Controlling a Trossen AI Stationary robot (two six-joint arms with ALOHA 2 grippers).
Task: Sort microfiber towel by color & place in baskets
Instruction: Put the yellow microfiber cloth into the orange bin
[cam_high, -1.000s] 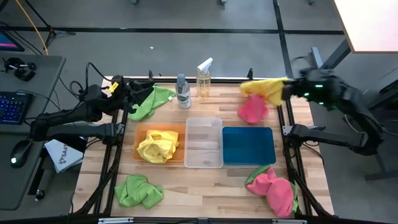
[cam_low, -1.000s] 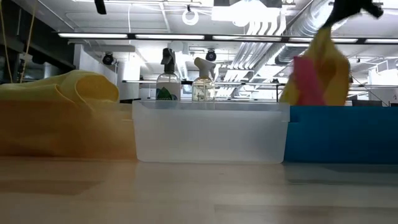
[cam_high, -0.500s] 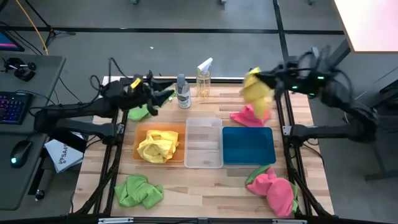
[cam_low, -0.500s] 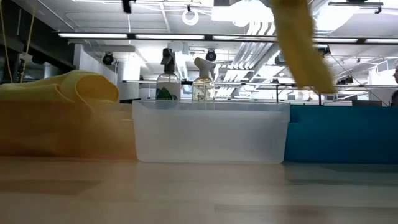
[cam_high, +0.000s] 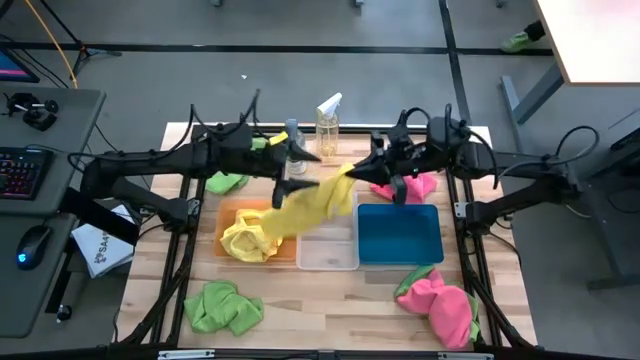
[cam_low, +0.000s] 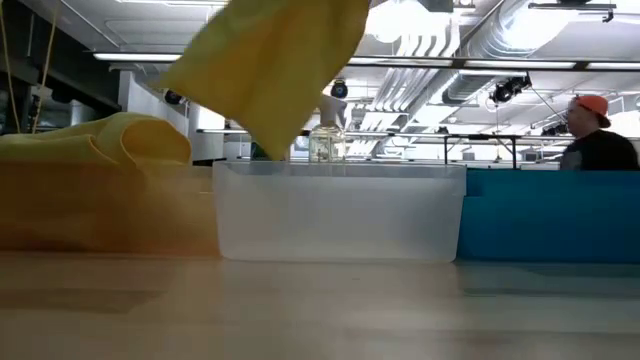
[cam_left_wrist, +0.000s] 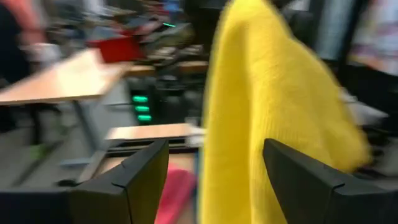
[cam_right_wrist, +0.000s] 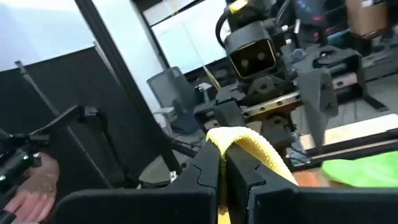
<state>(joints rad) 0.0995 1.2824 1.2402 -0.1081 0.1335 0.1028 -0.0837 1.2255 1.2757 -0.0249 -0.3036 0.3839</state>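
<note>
My right gripper is shut on a bright yellow towel, which is held in the air above the clear bin and the orange bin. My left gripper is open, and the towel hangs in front of it, between its fingers. Another yellow towel lies in the orange bin. The teal bin holds no towel. One pink towel lies on the table under the right arm, and a green towel lies under the left arm. My right gripper pinches the yellow towel by a fold at its upper end, which arches over the shut fingertips. The fingers come roughly level from the table's right side. The towel is lifted clear and trails slack down toward the orange bin. My left gripper: I cannot tell whether its fingers touch the towel.
Two spray bottles stand at the far edge, close behind both grippers. A green towel lies near the front left and a pink and green heap near the front right. A person shows in the room beyond.
My right gripper has swung from the table's far right corner toward the left, carrying the yellow towel over the bins; the pink towel has stayed behind on the table. My left gripper has moved right from the green towel toward the yellow one.
</note>
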